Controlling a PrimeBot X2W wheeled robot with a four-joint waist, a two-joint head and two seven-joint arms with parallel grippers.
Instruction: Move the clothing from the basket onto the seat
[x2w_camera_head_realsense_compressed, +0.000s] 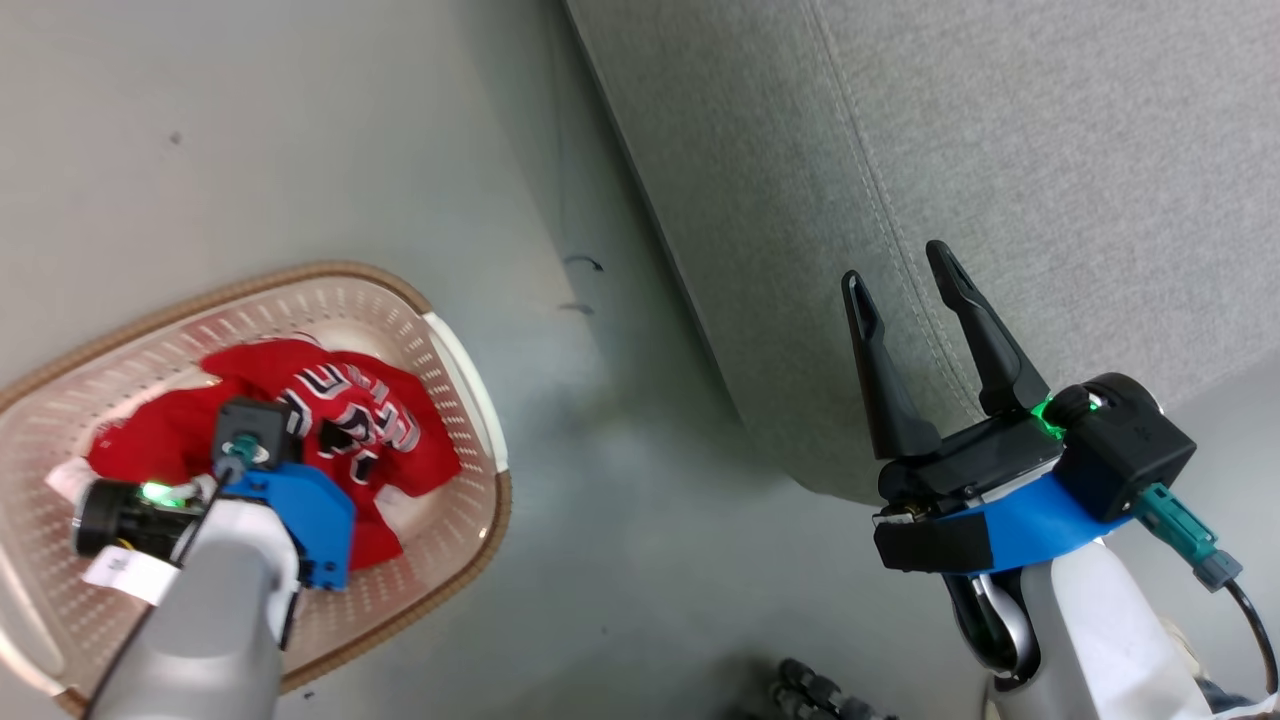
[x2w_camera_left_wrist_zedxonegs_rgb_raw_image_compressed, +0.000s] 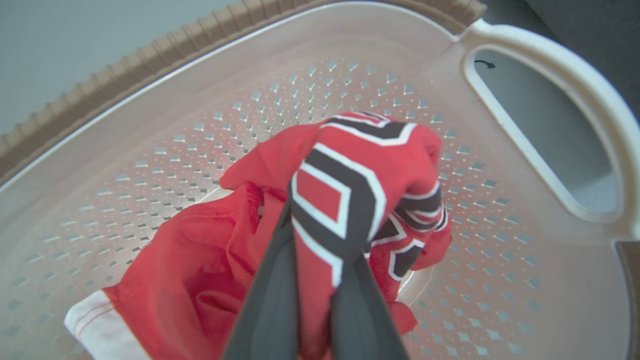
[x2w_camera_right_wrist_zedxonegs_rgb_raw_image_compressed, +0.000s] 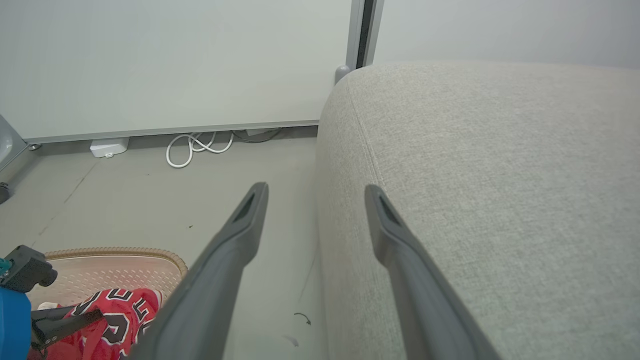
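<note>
The left end effector (x2w_camera_left_wrist_zedxonegs_rgb_raw_image_compressed: 320, 250) points down into the basket (x2w_camera_head_realsense_compressed: 330, 275), its fingers drawn narrow on a raised fold of the lettered red clothing (x2w_camera_head_realsense_compressed: 350, 420). The rest of the heap lies directly beneath it, long axis running along the basket's length, with the white-trimmed end off to the fingers' left. The right end effector (x2w_camera_head_realsense_compressed: 898, 268) hangs wide and empty over the rounded edge of the seat (x2w_camera_head_realsense_compressed: 1000, 150), fingers pointing roughly along the stitched seam, with bare floor (x2w_camera_head_realsense_compressed: 300, 120) to its left.

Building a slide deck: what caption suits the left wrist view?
The left gripper pinches the red lettered clothing inside the perforated basket.
</note>
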